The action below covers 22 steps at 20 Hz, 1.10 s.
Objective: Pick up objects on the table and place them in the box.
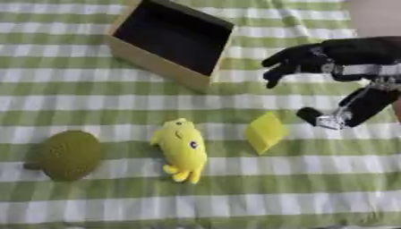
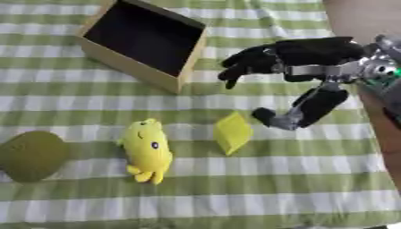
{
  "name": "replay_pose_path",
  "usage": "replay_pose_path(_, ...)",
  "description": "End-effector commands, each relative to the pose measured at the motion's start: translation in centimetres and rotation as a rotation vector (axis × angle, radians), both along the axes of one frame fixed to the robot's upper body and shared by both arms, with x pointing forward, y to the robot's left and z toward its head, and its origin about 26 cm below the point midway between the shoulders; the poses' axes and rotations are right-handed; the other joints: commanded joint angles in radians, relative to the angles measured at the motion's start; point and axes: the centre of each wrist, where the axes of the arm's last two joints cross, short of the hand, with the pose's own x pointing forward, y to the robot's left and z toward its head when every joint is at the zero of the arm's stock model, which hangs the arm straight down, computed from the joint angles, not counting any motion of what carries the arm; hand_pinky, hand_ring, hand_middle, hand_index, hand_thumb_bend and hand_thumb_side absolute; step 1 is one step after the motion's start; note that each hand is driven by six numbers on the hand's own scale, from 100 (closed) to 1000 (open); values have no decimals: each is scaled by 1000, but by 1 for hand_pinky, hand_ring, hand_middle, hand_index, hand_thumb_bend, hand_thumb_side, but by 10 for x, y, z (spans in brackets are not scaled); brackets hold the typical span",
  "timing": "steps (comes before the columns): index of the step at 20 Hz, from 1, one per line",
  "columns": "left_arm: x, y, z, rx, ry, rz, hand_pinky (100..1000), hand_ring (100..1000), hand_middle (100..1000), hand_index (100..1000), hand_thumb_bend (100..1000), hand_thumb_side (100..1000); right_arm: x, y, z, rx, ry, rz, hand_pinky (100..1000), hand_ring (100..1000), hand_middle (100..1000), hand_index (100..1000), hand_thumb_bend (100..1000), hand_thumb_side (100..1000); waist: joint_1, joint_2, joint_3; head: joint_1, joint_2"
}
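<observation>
The small yellow block (image 1: 266,132) is lying on the checked surface (image 1: 313,179) below the empty box (image 1: 168,40), and the right robot hand (image 2: 301,71), fingers spread wide and holding nothing, is hovering just beside it, seemingly needing to descend and close around it.

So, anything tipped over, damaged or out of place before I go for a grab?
Nothing damaged. The box sits askew to the cloth's stripes, upright and open. The yellow toy, yellow block and green round thing lie apart. The right hand hovers open.
</observation>
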Motion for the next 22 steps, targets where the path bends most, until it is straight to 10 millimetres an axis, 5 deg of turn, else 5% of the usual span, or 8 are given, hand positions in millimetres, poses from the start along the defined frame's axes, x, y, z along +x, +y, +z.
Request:
replay_pose_path(1,-3,-1,5,8,-16,-7,689,782,716,822,100,577,1,-5,8,-252,-79,200,1000,1000,787,1000,100,422,-5,-37,0,-2,4)
replay_pose_path(5,-3,-1,5,10,-13,-7,688,782,715,822,100,576,2,-3,4,-283,-95,210,1000,1000,808,1000,100,434,-4,-37,1,-2,6)
replay_pose_path(8,-3,-1,4,11,-9,-7,688,782,713,822,100,576,1,-2,6,-312,-141,243,1000,1000,827,1000,134,321,-4,-37,0,-3,8)
replay_pose_path(12,-3,-1,3,14,-4,-11,687,781,710,822,100,576,2,-1,2,-353,-176,273,1000,1000,831,1000,243,461,-4,-37,1,-4,10)
replay_pose_path(22,-3,-2,3,18,2,-18,685,783,704,822,100,574,1,3,-6,-375,-153,299,1000,1000,832,1000,201,380,0,-38,1,-5,8)
